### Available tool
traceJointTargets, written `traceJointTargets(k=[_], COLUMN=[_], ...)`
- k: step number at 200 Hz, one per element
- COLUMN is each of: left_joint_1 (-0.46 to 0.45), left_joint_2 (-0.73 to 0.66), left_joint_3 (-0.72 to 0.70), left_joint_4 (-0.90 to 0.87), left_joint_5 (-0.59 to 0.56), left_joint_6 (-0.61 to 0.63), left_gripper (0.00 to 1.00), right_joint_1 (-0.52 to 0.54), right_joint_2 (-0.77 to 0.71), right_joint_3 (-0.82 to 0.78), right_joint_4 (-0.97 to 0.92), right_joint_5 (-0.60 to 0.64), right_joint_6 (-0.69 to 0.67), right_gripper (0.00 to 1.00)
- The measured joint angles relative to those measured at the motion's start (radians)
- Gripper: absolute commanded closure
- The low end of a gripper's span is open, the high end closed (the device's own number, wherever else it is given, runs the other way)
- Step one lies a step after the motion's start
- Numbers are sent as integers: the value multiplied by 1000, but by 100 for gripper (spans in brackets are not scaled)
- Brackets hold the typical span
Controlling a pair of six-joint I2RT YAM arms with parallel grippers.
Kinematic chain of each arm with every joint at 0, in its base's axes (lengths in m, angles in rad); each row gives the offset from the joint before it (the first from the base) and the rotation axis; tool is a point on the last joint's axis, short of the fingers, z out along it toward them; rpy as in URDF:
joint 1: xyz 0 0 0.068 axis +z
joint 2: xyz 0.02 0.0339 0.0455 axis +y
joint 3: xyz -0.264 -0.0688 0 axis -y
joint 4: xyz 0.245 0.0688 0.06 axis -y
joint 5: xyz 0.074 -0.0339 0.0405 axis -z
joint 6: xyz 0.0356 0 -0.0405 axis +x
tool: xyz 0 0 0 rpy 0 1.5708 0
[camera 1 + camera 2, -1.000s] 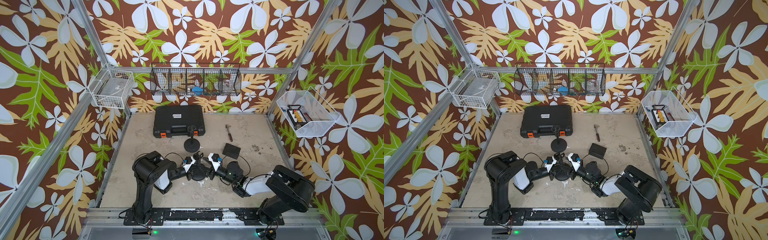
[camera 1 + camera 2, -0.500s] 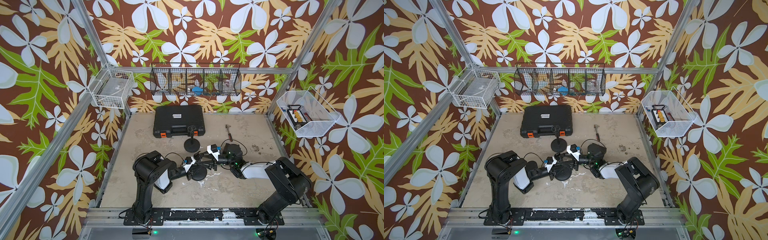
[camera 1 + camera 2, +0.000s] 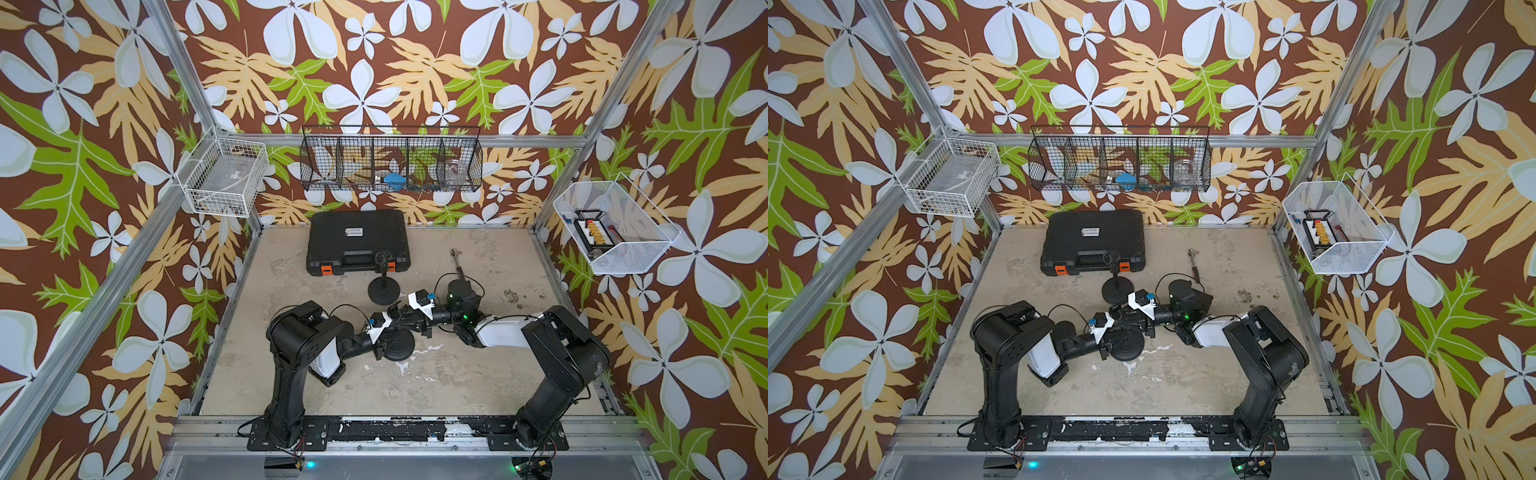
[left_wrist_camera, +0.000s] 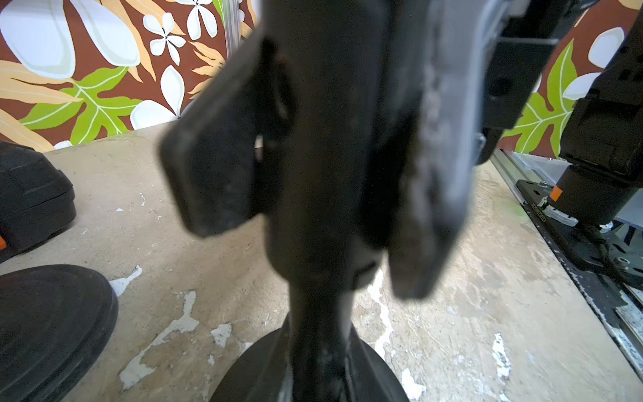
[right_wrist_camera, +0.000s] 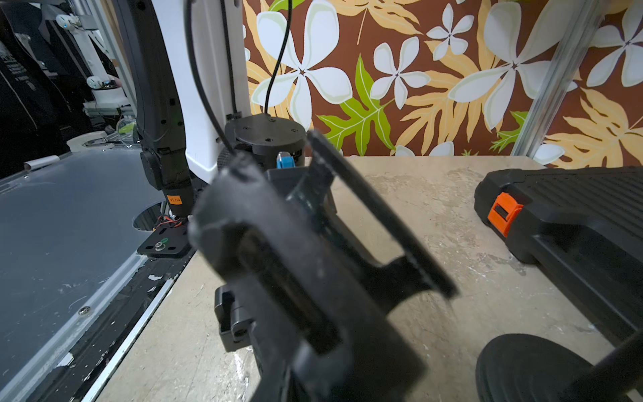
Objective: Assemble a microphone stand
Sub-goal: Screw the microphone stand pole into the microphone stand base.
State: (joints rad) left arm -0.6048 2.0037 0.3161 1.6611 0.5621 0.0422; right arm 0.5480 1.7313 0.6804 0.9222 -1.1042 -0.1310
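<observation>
Two hands meet over one round base (image 3: 401, 347) near the middle of the bench (image 3: 457, 374), seen in both top views. We read the left hand (image 4: 313, 243), reaching in from 9 o'clock, as pinching the pole (image 4: 318, 323). In the left wrist view its fingers (image 4: 208, 174) press against either side of the dark shaft, which stands upright and runs straight down to the centre of the round base.

The right hand (image 3: 400, 315) comes in from 3 o'clock and sits just at 12 o'clock of the round base, seemingly higher up than the left hand's grip, with its fingers closed on something. The right wrist view is blurred, but we read it as pinching the head of the pole.

We think the coming move turns on this: the pole's long axis is vertical, with both hands ranged along it, left low and right high. We judge the step in hand to be screwing the head onto the top of the pole. The left hand, lower on the pole, looks best placed to steady it while the right works the top. A tilt off vertical could bind the joint or tip the round base.

A second stand (image 3: 383, 291), already upright, is just at 11 o'clock, in front of the black case (image 3: 357, 241). A flat black plate (image 3: 1204, 297) lies at 2 o'clock by the right arm.
</observation>
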Motion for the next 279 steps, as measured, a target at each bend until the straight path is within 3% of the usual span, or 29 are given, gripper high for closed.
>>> traceJointTargets(k=[15, 37, 62, 109, 147, 176, 186, 207, 224, 248, 279], left_joint_1=[0, 0, 0, 0, 0, 0, 0, -1, -1, -1, -1], left_joint_2=[-3, -11, -34, -58, -64, -64, -64, -56, -40, -24, -10], left_joint_3=[-2, -11, -22, -21, -26, -41, -45, -48, -46, -45, -43], left_joint_4=[0, -8, -14, -15, -15, -14, -14, -3, 0, 2, 3], left_joint_5=[-2, -14, -17, -19, -19, -24, -26, -24, -22, -19, -14], left_joint_6=[2, -1, -14, -28, -42, -42, -42, -13, -10, -6, -3], left_gripper=[77, 64, 60, 60, 67, 76, 81, 87, 89, 90, 90], right_joint_1=[0, 4, 27, 251, 436, 507, 512, 513, 497, 406, 259], right_joint_2=[3, 10, 11, -63, -64, -51, -51, -55, -74, -124, -153], right_joint_3=[-19, -88, -192, -288, -311, -286, -283, -267, -261, -287, -312], right_joint_4=[44, 187, 383, 420, 446, 432, 428, 399, 322, 221, 216], right_joint_5=[8, 52, 175, 711, 1176, 1368, 1390, 1400, 1360, 1196, 864], right_joint_6=[14, 76, 168, 211, 254, 262, 268, 275, 286, 284, 280], right_gripper=[100, 100, 100, 100, 100, 100, 100, 67, 51, 43, 44])
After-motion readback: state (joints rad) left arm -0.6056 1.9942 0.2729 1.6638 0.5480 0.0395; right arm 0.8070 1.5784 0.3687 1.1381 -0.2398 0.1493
